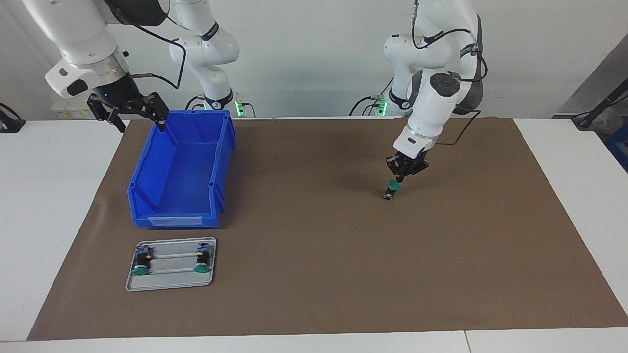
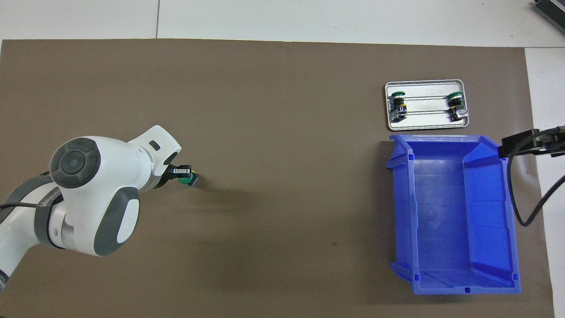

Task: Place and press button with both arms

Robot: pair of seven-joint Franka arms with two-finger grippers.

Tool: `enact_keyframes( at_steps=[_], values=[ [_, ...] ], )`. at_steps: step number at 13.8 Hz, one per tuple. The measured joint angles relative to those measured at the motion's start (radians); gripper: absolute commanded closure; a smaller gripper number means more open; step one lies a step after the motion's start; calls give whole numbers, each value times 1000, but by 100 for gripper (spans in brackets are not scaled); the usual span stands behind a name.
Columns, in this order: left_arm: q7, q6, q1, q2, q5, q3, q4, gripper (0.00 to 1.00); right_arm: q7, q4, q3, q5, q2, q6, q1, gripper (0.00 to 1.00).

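Observation:
The button (image 1: 391, 187) (image 2: 188, 179), green cap on a short black body, stands on the brown mat (image 1: 319, 245) toward the left arm's end of the table. My left gripper (image 1: 400, 179) (image 2: 181, 170) is shut and empty, its joined fingertips resting against the green cap from above. My right gripper (image 1: 130, 111) (image 2: 528, 144) hangs open and empty over the blue bin's outer rim, at the right arm's end, and waits there.
A blue bin (image 1: 184, 186) (image 2: 446, 212) stands empty on the mat. A flat silver tray (image 1: 171, 284) (image 2: 423, 125) lies just farther from the robots than the bin, with two more green-capped buttons (image 1: 141, 269) (image 1: 199, 267) lying in it.

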Motion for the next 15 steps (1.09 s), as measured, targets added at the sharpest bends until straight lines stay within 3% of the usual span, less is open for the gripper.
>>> enact_keyframes(
  at_steps=[15],
  values=[
    [-21, 111, -18, 24, 0, -3, -55, 100, 0, 0, 0, 0, 0, 0, 0, 0]
  ],
)
